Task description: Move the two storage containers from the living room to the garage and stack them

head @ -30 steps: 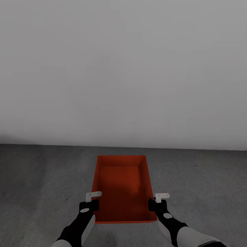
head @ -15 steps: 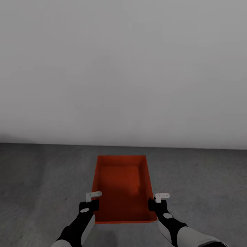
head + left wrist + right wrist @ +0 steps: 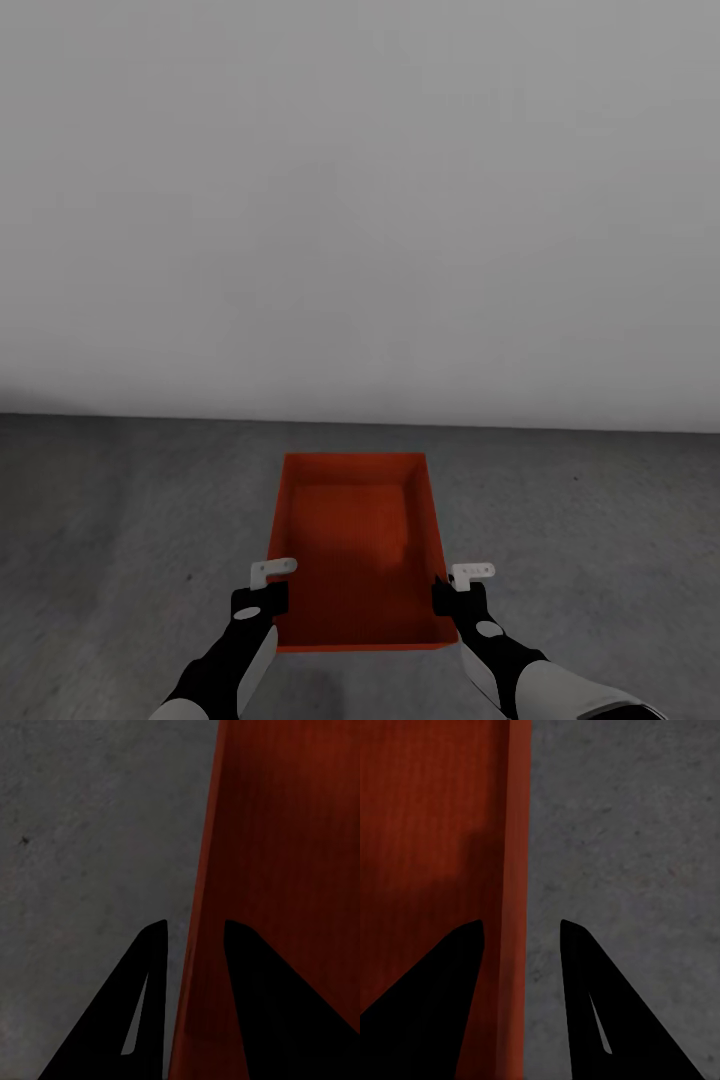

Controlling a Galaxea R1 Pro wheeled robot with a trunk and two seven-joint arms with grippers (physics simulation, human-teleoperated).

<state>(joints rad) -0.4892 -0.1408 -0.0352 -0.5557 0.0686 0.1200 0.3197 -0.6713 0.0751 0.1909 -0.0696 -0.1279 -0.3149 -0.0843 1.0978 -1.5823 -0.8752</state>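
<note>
the robot has shifted slightly over the last second: the left claw (image 3: 268,585) and right claw (image 3: 462,588) stay clamped on the side walls of the storage container (image 3: 355,545), held just above the garage floor (image 3: 120,520), so set-down remains ahead.

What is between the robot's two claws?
The orange-red ribbed plastic bin sits between the left claw and right claw; the head view shows it.

- This looks like a garage or a bare store room.
- The wall (image 3: 360,200) is plain pale grey with nothing on it.
- The floor (image 3: 120,520) is dark grey, speckled and rough, like concrete.
</note>
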